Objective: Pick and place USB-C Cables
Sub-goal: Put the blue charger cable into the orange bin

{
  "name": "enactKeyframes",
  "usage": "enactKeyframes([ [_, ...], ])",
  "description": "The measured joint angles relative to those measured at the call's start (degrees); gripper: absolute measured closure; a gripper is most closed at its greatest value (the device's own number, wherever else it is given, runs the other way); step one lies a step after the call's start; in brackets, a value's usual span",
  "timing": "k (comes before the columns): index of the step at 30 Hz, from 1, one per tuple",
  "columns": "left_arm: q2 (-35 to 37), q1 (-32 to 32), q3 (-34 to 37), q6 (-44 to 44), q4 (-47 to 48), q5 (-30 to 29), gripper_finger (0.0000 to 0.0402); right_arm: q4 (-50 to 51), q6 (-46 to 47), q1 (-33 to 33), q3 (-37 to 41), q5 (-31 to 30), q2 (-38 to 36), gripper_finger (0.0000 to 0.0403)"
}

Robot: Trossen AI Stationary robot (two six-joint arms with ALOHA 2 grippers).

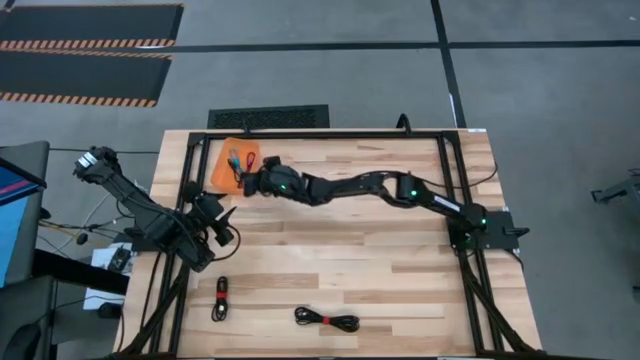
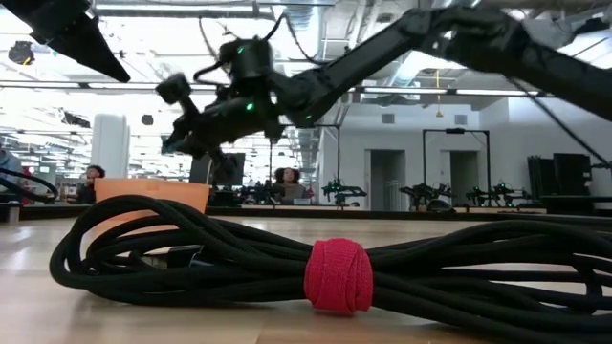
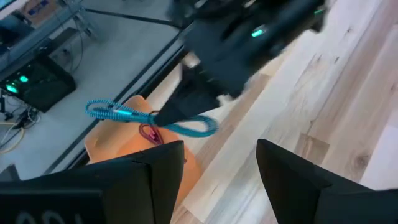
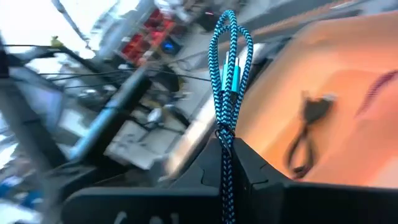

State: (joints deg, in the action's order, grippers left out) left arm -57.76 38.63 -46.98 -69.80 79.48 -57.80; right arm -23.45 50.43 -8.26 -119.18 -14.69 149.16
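Note:
My right gripper [image 4: 225,148] reaches from the table's right to the orange tray [image 1: 226,172] at the far left corner and is shut on the teal cable [image 4: 229,68]. The teal cable [image 3: 118,112] hangs over the tray [image 3: 118,146]. A black cable [image 4: 305,134] and a magenta cable [image 4: 379,90] lie on the tray's floor. A black cable with a red tie [image 1: 326,320] and a second black bundle [image 1: 220,298] lie near the table's near edge. The tied cable [image 2: 335,272] fills the low view. My left gripper [image 3: 217,177] is open at the table's left, just near of the tray. My right gripper pinches the teal cable's bundle about its middle [image 4: 224,134] between its two fingers. The bundle lies along the fingers, with its looped end [image 4: 231,25] sticking out past the tips. The fingers slant down from the table's right. The cable is lifted clear above the tray.
A black frame [image 1: 320,134] runs around the table's edges, and its rail passes right by the tray. Bare wood lies in the table's middle [image 1: 340,250]. People sit far behind the table in the low view.

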Motion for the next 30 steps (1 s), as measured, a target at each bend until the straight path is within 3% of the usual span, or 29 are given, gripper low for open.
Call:
enactKeyframes([
  [8,-0.02,-0.02,0.00,0.02,-0.02,0.00,0.0209,6.88,0.73,-1.57,-15.63,-0.17,9.35,0.0384],
  [20,-0.02,-0.02,0.00,-0.02,0.08,-0.02,0.0209,6.57,-3.28,-2.13,-15.47,-4.44,9.57,0.0362],
  [30,-0.02,-0.02,0.00,0.04,-0.68,-0.02,0.0209,6.05,-1.54,-2.54,-15.45,-4.81,9.57,0.0301],
])
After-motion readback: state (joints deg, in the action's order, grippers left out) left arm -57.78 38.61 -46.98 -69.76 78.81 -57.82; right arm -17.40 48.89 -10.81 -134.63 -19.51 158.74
